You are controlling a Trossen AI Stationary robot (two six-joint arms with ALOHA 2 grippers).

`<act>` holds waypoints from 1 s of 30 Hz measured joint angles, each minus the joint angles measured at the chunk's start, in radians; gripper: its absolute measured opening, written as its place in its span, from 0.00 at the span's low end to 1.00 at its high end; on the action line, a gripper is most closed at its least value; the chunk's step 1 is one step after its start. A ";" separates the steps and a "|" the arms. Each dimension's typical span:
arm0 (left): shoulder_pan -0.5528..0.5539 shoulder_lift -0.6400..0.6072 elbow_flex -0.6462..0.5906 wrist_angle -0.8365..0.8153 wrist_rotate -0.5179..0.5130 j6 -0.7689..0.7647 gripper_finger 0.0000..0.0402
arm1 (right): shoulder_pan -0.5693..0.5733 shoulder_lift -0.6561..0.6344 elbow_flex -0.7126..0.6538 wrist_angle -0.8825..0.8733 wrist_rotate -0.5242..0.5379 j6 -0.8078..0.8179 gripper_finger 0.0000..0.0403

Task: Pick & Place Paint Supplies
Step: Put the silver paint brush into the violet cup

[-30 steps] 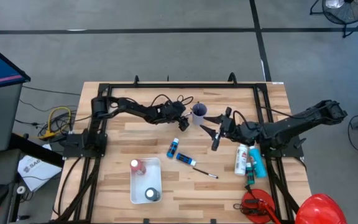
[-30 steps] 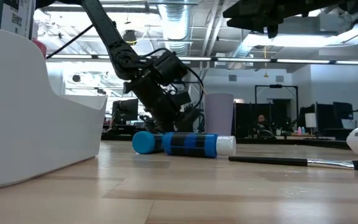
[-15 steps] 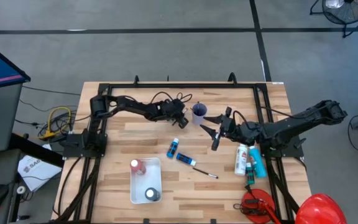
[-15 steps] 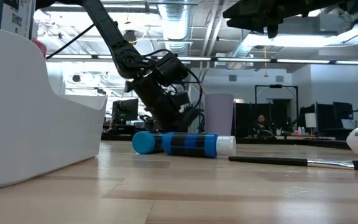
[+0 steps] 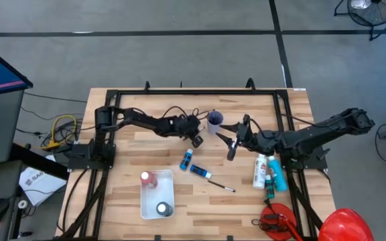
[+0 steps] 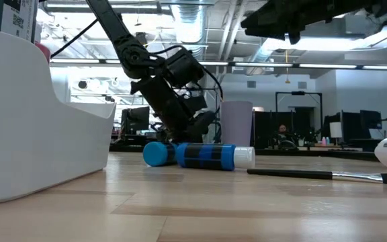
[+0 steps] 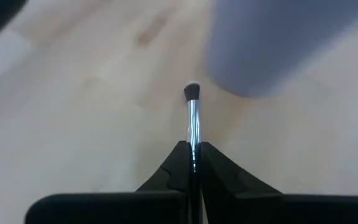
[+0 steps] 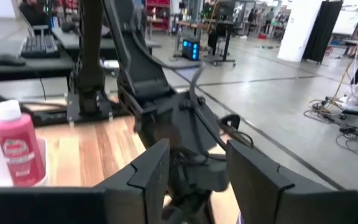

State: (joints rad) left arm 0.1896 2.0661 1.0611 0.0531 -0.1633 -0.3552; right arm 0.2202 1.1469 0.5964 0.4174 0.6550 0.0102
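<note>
Left gripper [image 7: 193, 163] is clamped on the thin dark-handled brush [image 7: 192, 115] mid-frame, beside the lavender plastic cup [image 7: 272, 43]; lift straight, keep clear. Right gripper [image 8: 194, 177] hovers half-open, empty.

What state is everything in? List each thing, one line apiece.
Left gripper: shut on brush.
Right gripper: open, empty.
Cup: upright.
Bin: holds two upright bottles.
Light blue bottle: lying on table.
Dark blue bottle: lying on table.
Loose brush: lying flat.
</note>
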 joint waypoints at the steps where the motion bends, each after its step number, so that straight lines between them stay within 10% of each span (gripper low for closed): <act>1: -0.010 -0.001 0.000 -0.003 0.009 -0.002 0.02 | 0.003 0.000 0.000 -0.016 0.000 0.018 0.37; 30: -0.152 -0.117 -0.099 -0.096 0.253 -0.001 0.02 | 0.081 0.257 0.000 -0.198 -0.082 0.175 0.34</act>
State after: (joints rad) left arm 0.0371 1.9492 0.9621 -0.0427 0.0897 -0.3562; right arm 0.3008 1.4042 0.5964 0.2196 0.5731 0.1848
